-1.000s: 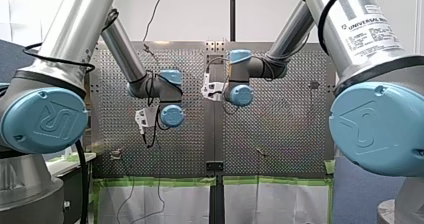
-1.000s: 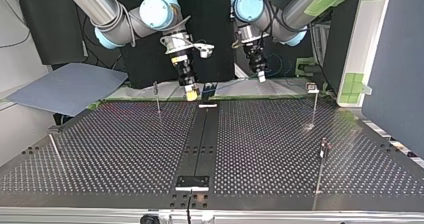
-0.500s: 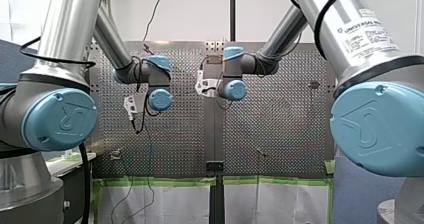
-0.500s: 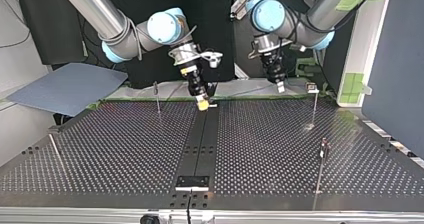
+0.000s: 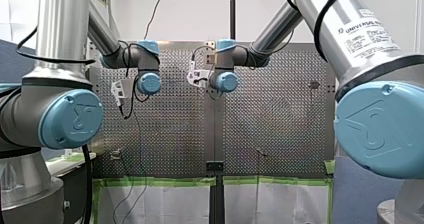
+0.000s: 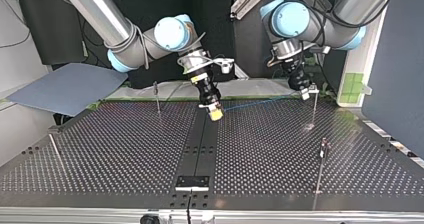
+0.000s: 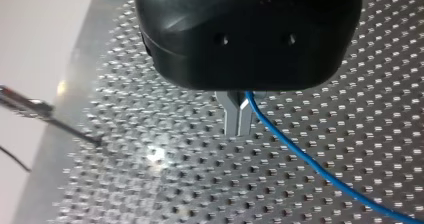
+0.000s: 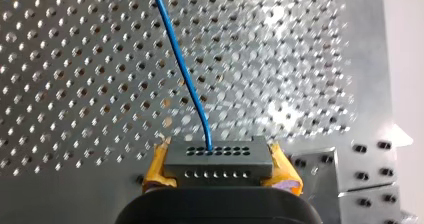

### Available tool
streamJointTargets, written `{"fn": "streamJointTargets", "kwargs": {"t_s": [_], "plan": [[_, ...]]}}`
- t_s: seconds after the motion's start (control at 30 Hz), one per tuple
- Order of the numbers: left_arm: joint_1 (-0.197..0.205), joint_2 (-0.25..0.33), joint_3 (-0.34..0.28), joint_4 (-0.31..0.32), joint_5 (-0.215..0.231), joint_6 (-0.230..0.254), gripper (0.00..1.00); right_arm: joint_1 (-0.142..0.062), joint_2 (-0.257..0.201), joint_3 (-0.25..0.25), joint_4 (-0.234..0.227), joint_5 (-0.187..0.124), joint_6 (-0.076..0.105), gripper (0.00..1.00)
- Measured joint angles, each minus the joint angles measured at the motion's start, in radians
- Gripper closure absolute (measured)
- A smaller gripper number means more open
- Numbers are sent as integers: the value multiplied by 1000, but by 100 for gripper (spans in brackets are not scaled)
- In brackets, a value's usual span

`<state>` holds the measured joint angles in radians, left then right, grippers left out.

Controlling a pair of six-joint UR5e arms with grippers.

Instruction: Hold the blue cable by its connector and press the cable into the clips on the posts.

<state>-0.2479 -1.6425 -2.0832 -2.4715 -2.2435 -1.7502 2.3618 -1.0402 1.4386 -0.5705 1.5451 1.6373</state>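
Note:
A thin blue cable (image 6: 260, 103) stretches just above the perforated table between my two grippers. My right gripper (image 6: 216, 115), with yellow pads, hangs over the table's dark middle strip. It is shut on the cable's grey connector block (image 8: 217, 157), and the blue cable (image 8: 182, 69) leaves the block ahead of it. My left gripper (image 6: 304, 94) hangs at the top view's far right, close beside a thin post (image 6: 314, 106) with a clip on top. Its metal fingers (image 7: 231, 115) are shut, and the blue cable (image 7: 305, 159) comes out from between them.
More thin posts stand on the table: one at the top view's far left (image 6: 157, 98), one at its near right (image 6: 322, 161) and a leaning one at its near left (image 6: 55, 151). A grey sheet (image 6: 67, 86) lies beyond the table's left corner.
Both arms have swung out over the table. My right gripper moved nearer the top view's camera; my left gripper moved toward that view's right, up to the clip post. The cable now shows between them.

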Motion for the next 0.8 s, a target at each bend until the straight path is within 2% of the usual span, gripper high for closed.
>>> {"fn": "streamJointTargets", "kwargs": {"t_s": [0.23, 0.37, 0.63, 0.8], "plan": [[18, 77, 22, -77, 17, 1, 100, 25, -1, -40, 22, 1, -7, 100], [30, 120, 43, -120, 22, 0, 100, 41, -8, -52, 37, 21, -18, 100], [59, 199, 76, -165, 28, -4, 100, 60, -60, -55, 49, 57, -21, 100], [79, 220, 100, -180, 57, -7, 100, 66, -99, -57, 55, 72, -18, 100]]}}
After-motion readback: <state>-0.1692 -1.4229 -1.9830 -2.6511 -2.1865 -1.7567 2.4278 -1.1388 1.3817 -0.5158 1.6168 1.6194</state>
